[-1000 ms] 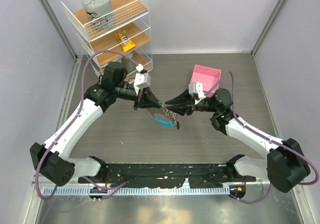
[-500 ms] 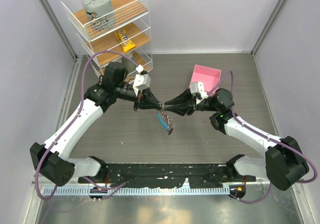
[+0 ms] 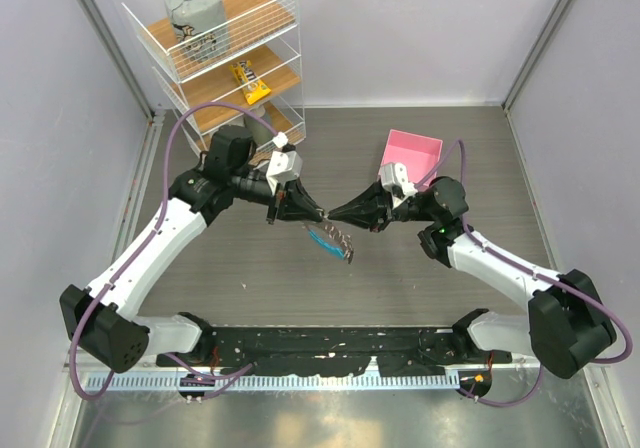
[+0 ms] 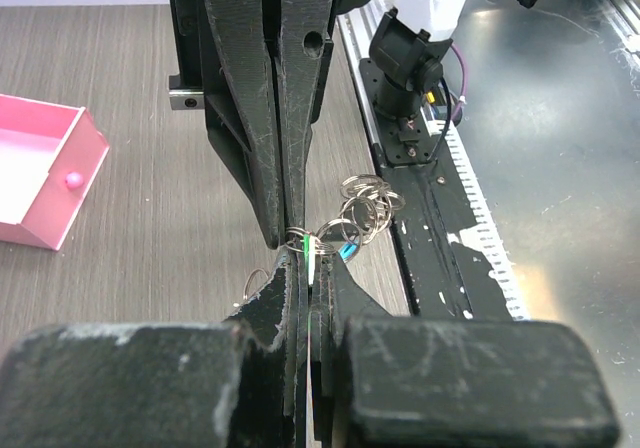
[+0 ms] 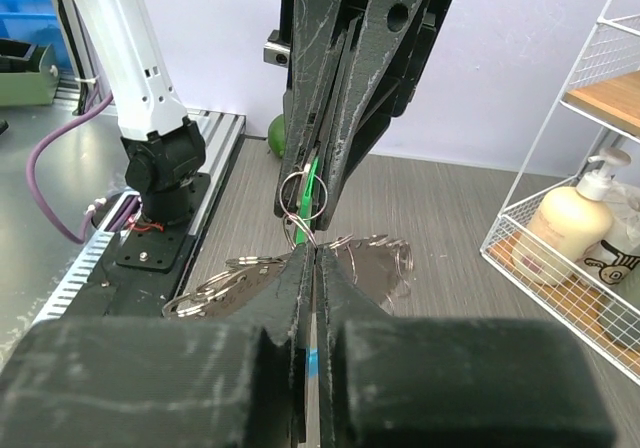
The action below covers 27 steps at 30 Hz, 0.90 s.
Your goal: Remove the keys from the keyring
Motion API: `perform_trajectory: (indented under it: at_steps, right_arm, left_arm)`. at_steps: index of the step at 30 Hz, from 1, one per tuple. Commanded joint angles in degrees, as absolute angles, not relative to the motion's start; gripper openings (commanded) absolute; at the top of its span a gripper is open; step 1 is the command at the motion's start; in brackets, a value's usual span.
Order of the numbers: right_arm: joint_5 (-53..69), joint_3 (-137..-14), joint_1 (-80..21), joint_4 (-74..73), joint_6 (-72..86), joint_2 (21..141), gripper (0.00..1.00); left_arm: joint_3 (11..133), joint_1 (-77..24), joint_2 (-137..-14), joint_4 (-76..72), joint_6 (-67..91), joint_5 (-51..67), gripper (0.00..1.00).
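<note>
Centre of frame, over the grey wood-grain table (image 3: 250,278): left gripper (image 3: 319,213) and right gripper (image 3: 331,217) meet tip to tip, both closed. The left is clamped on the small silver metal key with a bright green plastic head (image 5: 308,182), and the right is pinched on the thin silvery chain keyring with a curved bright blue strip (image 3: 335,242), whose tangle of rings hangs just lower right of the tips. Farther back, a pink square plastic box (image 3: 411,154) sits upper right of centre, and a white wire rack with wooden shelves (image 3: 222,48) stands upper left.
</note>
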<state>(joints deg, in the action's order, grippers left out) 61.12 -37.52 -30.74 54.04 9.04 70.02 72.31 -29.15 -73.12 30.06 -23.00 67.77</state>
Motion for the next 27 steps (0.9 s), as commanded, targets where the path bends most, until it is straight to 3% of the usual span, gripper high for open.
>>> perform_trajectory:
  at_steps: [1, 8, 15, 27]
  right_arm:
    - [63.0, -39.9, -31.1, 56.7, 9.6, 70.1, 0.05]
    - [62.8, -40.0, -31.4, 53.5, 6.7, 68.4, 0.05]
    - [54.9, -45.3, -36.4, 22.2, -16.3, 63.5, 0.05]
    - [41.2, -48.9, -43.9, 7.4, -30.5, 61.7, 0.05]
  left_arm:
    - [74.3, -29.3, -71.6, 28.9, -23.9, 69.3, 0.0]
    - [74.5, -29.3, -71.7, 29.2, -23.0, 67.2, 0.0]
    - [76.6, -29.3, -73.7, 30.1, -20.2, 66.8, 0.0]
    - [78.0, -29.3, -75.7, 32.9, -19.7, 60.3, 0.0]
